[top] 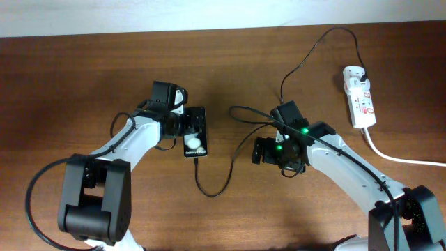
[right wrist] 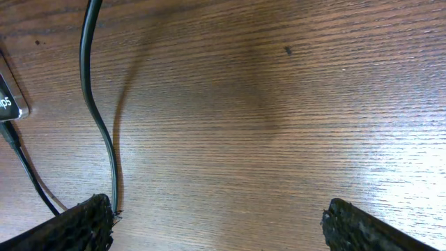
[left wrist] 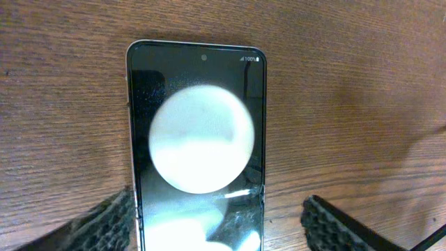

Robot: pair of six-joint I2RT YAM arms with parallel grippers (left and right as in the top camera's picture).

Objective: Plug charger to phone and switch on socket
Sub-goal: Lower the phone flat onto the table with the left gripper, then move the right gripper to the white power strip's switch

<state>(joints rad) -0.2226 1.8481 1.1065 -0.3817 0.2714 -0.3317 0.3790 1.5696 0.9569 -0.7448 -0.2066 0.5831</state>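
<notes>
Left hand: fingers apart, one on either side of the phone, gripping nothing. Phone lies flat, face up, on the counter, left of centre. Right hand: fingers wide apart, nothing between them; charger cable runs just beside one finger. Cable loops from the phone's end across to the socket, far right.

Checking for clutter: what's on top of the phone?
Nothing rests on the phone; the white blobs are part of the picture on its screen. The open left pincer straddles it, its near end out of frame.
</notes>
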